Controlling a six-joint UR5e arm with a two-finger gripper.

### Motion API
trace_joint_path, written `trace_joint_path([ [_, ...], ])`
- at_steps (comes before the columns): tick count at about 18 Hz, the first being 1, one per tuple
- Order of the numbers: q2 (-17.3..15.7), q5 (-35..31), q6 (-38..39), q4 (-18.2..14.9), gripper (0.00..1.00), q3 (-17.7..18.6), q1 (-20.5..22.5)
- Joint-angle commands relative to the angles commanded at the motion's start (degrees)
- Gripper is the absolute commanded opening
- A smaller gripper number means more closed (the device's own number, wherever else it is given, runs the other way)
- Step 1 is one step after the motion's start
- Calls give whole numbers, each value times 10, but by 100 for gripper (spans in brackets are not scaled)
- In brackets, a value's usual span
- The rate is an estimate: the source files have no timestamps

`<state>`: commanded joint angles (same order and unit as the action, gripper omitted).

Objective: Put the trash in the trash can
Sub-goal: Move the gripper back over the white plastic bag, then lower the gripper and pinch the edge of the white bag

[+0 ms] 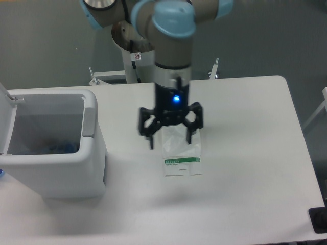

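Gripper (pixel 170 139) is spread wide, fingers pointing down, holding nothing. It sits directly over the packet (pixel 181 149), near the middle of the table (pixel 245 153). The spread matches the job: the packet is flat and broad, so the fingers need to straddle it before closing. One fingertip lines up off the packet's left edge, the other over its upper right area. The tips hang well above the packet.

Packet lies flat, green-striped label toward the table's front edge, well apart from the trash can (pixel 56 168).

Trash can stands at the table's left edge with its lid (pixel 6 120) swung up and back, so the opening is clear for a drop from above. Something bluish shows low inside (pixel 53 148); too dim to identify, possibly the bottle.

Judgement: this is the pickup approach for the packet. Thin plastic flat on a smooth top is a weak pinch target, so the fingers may slide over it or only catch a fold.
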<state>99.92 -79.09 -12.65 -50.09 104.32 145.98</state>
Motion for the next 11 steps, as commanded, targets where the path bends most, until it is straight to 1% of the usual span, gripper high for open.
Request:
trace_joint_path([
  [2, 21, -32, -20, -1, 100, 18, 3],
  [3, 31, -52, -45, 1, 100, 29, 3],
  [6, 49, -65, -86, 3, 100, 48, 7],
  [8, 73, -71, -96, 7, 100, 47, 11],
  [11, 95, -82, -89, 8, 100, 28, 13],
])
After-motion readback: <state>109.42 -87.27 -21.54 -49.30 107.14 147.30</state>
